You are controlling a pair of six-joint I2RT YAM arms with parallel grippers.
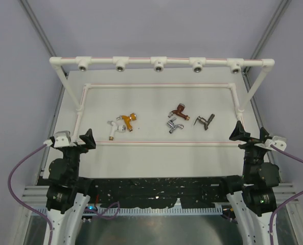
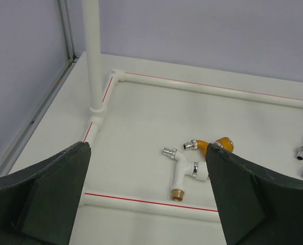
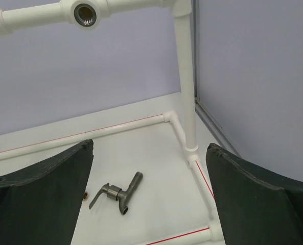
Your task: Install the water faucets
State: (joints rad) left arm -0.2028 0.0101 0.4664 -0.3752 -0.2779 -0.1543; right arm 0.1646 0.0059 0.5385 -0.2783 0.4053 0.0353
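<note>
- Crouching low over its base at the near edge of the white table (image 1: 156, 161), the left arm is folded back, and the left gripper (image 1: 82, 142) points forward over the near-left corner of the white plastic pipe frame (image 1: 141, 60).
- Its dark fingers stand wide apart and hold nothing.
- The right arm mirrors this pose at the near-right corner; the right gripper (image 1: 251, 135) is likewise spread wide and empty.
- All five small taps lie loose on the table inside the frame's floor rectangle, well apart from both claws.
- The white faucet with a brass end (image 1: 113, 128) lies just beside the orange-gold faucet (image 1: 126, 121), on the left.
- The copper-brown faucet (image 1: 179, 111) lies right of centre, with the shiny chrome faucet (image 1: 175, 125) just in front of it.
- The dark bronze-grey faucet (image 1: 205, 121) lies rightmost, on its side.
- Five metal-ringed tee sockets (image 1: 158, 65) on the raised rail are unfilled.
</note>
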